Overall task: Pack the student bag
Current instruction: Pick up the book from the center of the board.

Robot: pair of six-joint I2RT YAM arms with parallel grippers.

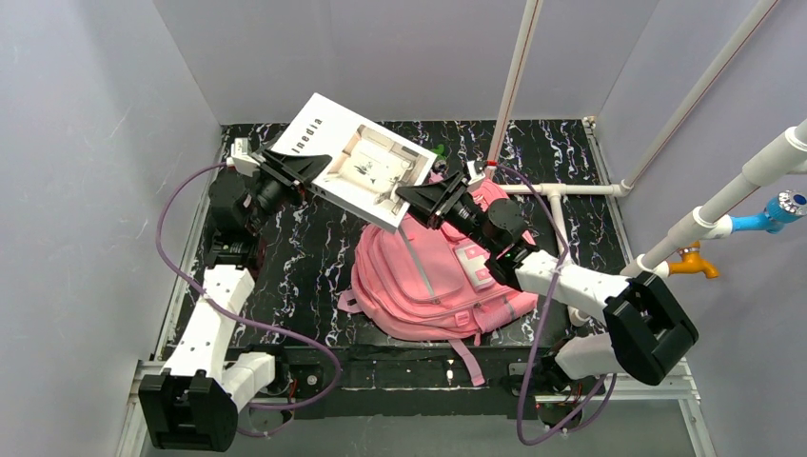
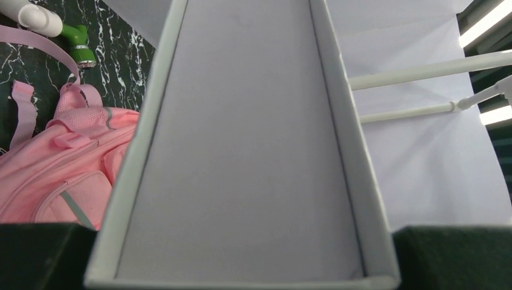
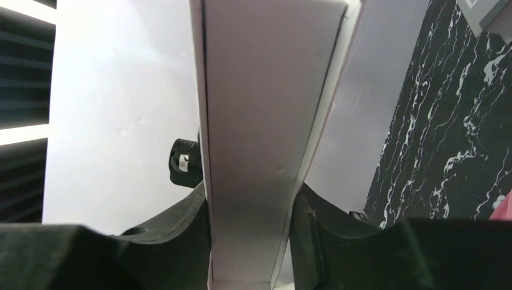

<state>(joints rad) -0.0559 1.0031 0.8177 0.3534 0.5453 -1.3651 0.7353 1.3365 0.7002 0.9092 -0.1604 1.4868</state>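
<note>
Above student bag [image 1: 419, 286], white book [image 1: 357, 157] between left tool [image 1: 303, 169] and right tool [image 1: 413, 197]

Pretty much a little booth here: plain pale lavender panels for the left wall [image 1: 86, 143], far wall [image 1: 400, 48] and right wall [image 1: 752, 381]. The tabletop [image 1: 314, 257] is black faux marble with white veins. White pipes [image 1: 514, 67] run up the far right side, and a blue tap [image 1: 766, 214] and an orange tap [image 1: 693, 262] stick out on the right. Bright strip lights [image 2: 483, 27] show up in the wrist views.
</note>
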